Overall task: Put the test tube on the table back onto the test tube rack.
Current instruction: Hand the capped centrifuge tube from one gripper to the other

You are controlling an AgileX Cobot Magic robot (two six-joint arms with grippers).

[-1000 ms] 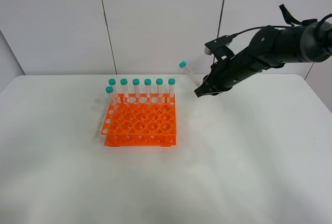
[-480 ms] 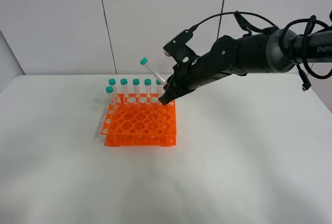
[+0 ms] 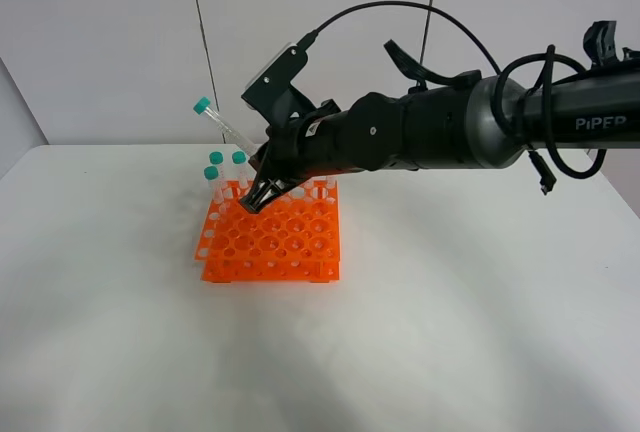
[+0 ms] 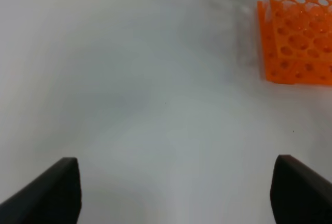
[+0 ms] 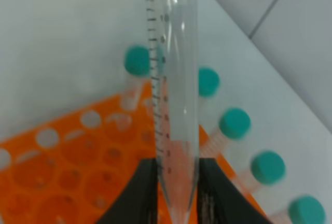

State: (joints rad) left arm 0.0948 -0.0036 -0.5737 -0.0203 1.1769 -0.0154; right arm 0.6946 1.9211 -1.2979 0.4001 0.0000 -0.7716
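My right gripper (image 3: 256,199) reaches across over the orange test tube rack (image 3: 283,248) and is shut on the lower end of a clear test tube (image 3: 224,127). The tube tilts up and to the left, with its teal cap uppermost. In the right wrist view the tube (image 5: 174,79) sits between the two black fingers (image 5: 141,193), its tapered tip just above the rack's holes (image 5: 72,167). Other teal-capped tubes (image 3: 239,159) stand in the rack's back row; the arm hides some of them. My left gripper (image 4: 175,162) is open and empty over the white table (image 4: 129,105).
The rack's corner (image 4: 295,42) shows far off in the left wrist view. The white table (image 3: 450,312) stretches to the right of and in front of the rack. A grey panelled wall (image 3: 110,42) stands behind the table.
My right arm has swept left with the tube, from right of the rack to above its back left part. The rack and its tubes have not moved.
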